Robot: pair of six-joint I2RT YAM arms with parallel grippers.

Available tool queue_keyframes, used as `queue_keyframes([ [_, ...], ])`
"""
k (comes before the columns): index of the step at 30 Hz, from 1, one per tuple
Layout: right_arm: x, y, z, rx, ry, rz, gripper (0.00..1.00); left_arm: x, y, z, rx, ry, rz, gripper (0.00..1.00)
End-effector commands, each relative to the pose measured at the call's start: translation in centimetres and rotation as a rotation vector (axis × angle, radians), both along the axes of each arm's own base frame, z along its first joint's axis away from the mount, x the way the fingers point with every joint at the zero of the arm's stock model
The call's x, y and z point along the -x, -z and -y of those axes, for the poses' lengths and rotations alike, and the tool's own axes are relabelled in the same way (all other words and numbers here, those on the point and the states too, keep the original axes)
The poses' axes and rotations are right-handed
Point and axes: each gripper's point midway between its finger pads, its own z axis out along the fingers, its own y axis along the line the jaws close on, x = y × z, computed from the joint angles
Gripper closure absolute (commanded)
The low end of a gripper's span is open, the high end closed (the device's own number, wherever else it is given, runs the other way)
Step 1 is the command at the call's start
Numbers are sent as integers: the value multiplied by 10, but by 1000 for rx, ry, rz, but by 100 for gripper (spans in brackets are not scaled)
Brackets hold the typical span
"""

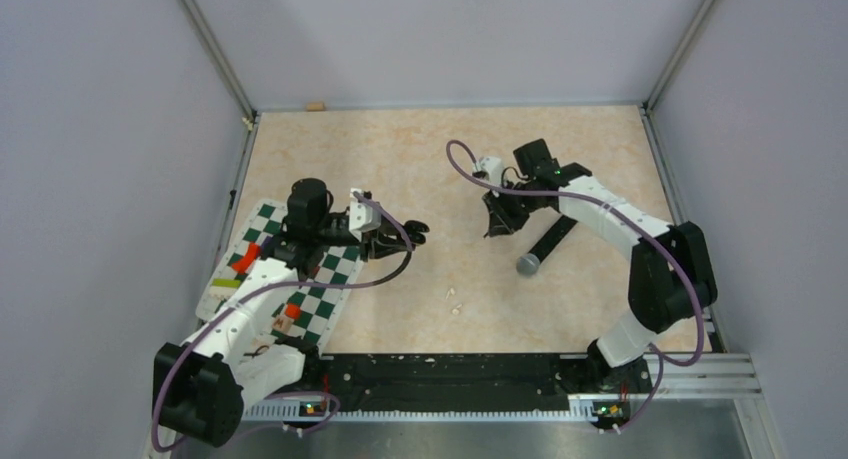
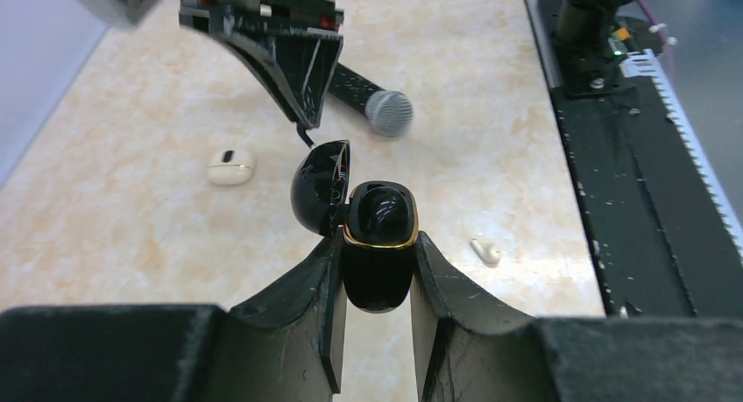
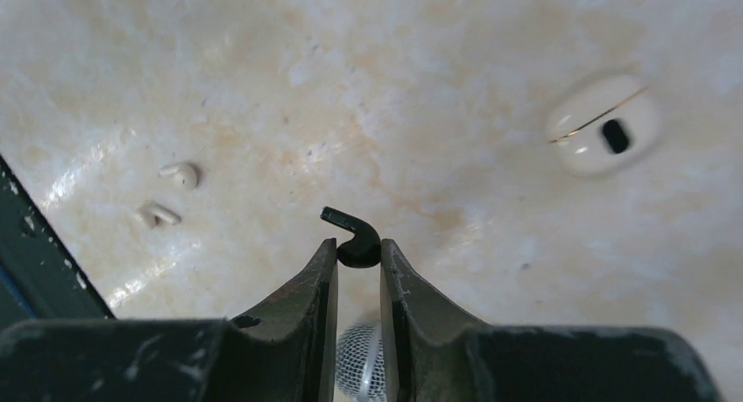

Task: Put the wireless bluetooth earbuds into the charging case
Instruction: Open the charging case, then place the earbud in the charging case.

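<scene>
L gripper (image 2: 377, 246) is clamped on the black case (image 2: 378, 216), which looks held off the bench (image 1: 400, 149). Its lid (image 2: 321, 185) stands open to one side. R gripper (image 3: 357, 250) is closed on the black bud (image 3: 354, 237), pinching only its head, w/ the stem sticking out past the fingertips. In the L wrist view it hangs just beyond the case.

Risks, as I judge them:
- The pinch is thin and near the tips, so the bud can twist or pop out on any contact w/ the case rim.
- The stem points sideways, prob. not in line w/ the socket. Pushing down like that would jam it or leave it half-seated.
- The open lid is right beside the approach path. If R fingers clip it, it may swing shut or turn the case.
- The case is glossy and rounded, so a push from above could make it slip or rotate in the L grip.
- A dropped bud is tiny and dark and may roll toward the mic (image 2: 385, 111).
- White buds (image 3: 180, 172) lie loose on the bench, well apart from the white case (image 3: 603, 132). They could be mixed up w/ the black case.
- I can't spot a 2nd black bud in any view.
</scene>
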Motion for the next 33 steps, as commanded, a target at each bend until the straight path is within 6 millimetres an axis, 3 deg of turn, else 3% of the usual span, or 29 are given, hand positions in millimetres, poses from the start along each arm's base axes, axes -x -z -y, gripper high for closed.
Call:
queue_keyframes([
  [1, -41, -101, 1, -31, 89, 322, 84, -25, -13, -2, -62, -71, 76, 100],
  [7, -51, -187, -7, -37, 105, 579, 84, -35, -22, 6, -30, -113, 26, 100],
  [12, -37, -218, -32, -62, 49, 679, 83, -53, -23, 14, 54, -233, -29, 100],
  [21, -2, -219, -72, -51, -75, 746, 83, -51, -19, 19, 188, -249, -118, 100],
  [28, 20, -194, -90, -32, -160, 712, 83, -46, -9, 20, 194, -229, -117, 100],
  [33, 29, -186, -99, -20, -189, 708, 83, -45, -8, 19, 196, -233, -118, 100],
])
